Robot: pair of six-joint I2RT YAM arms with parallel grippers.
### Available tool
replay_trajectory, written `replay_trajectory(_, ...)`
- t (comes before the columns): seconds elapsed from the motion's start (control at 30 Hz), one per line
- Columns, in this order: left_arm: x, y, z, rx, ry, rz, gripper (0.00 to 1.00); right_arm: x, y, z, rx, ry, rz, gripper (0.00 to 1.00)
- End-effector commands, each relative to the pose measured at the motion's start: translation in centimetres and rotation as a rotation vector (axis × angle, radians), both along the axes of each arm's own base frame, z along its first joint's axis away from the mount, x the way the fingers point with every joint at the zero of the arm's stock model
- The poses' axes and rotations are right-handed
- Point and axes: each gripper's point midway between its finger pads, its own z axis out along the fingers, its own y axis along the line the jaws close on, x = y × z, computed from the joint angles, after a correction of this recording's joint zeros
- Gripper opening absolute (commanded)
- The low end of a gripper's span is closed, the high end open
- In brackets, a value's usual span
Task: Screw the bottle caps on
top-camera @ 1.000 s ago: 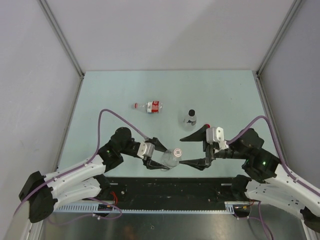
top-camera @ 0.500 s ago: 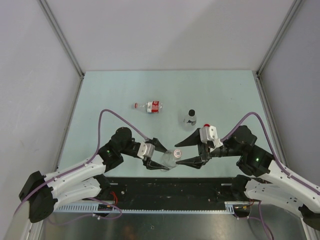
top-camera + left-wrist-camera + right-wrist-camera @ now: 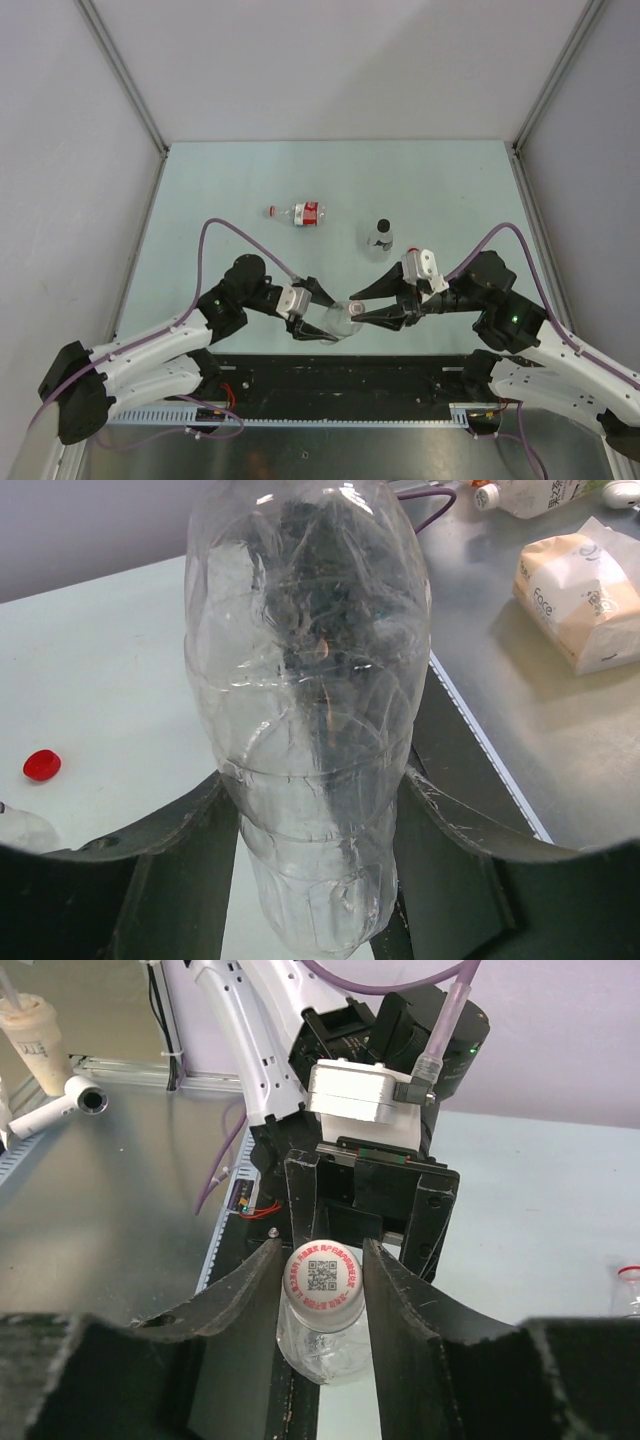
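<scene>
Left claw (image 3: 322,312) clamped around clear bottle (image 3: 310,730), near-centre of bench (image 3: 240,180). Right claw (image 3: 354,308): fingers sit close on either side of white cap (image 3: 322,1275) on the bottle's neck; gripping or just short, cannot tell. Loose red cap (image 3: 42,765) lies on bench.

Premises: a robotics laboratory test cell. The pale green surface (image 3: 450,190) is enclosed on three sides by plain grey panels (image 3: 330,60) on aluminium posts (image 3: 120,75). A left arm (image 3: 150,355) and a right arm (image 3: 560,370), trailing purple cables (image 3: 215,228), are bolted at its near edge. Off the surface, a steel plate (image 3: 330,455) carries a slotted cable duct (image 3: 150,412) and a tissue pack (image 3: 580,595).
</scene>
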Motion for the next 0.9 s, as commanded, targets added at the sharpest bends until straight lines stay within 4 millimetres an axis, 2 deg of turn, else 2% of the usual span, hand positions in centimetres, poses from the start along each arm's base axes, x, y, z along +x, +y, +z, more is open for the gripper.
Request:
replay_trajectory(0.0, 0.4, -0.4, 2.4, -0.057, -0.068, -0.003, 0.0, 0.1, -0.1, 0.7, 0.01, -0.004, -0.011, 0.41)
replay_trajectory(0.17, 0.9, -0.4, 3.0, -0.069, -0.083, 0.028, 0.0, 0.6, -0.3, -0.2, -0.023, 0.018, -0.042, 0.36)
replay_trajectory(0.37, 2.7, -0.4, 4.4, -0.088, -0.095, 0.148, 0.0, 1.3, -0.1, -0.9, -0.049, 0.063, -0.088, 0.27)
replay_trajectory(0.47, 4.9, -0.3, 5.4, -0.103, -0.086, 0.289, 0.0, 3.0, 0.2, -1.4, -0.059, 0.144, -0.199, 0.23)
replay_trajectory(0.57, 6.7, 0.2, 6.2, -0.122, -0.094, 0.409, 0.0, 5.5, 0.4, -1.8, -0.045, 0.297, -0.362, 0.19)
replay_trajectory(0.73, 9.6, 1.3, 7.7, -0.175, -0.11, 0.595, 0.0, 10.6, 0.3, -4.6, 0.05, 0.611, -0.74, 0.14)
replay_trajectory(0.87, 12.9, 2.2, 8.2, -0.185, -0.094, 0.788, 0.0, 12.8, 0.0, -6.3, 0.125, 0.69, -0.987, 0.13)
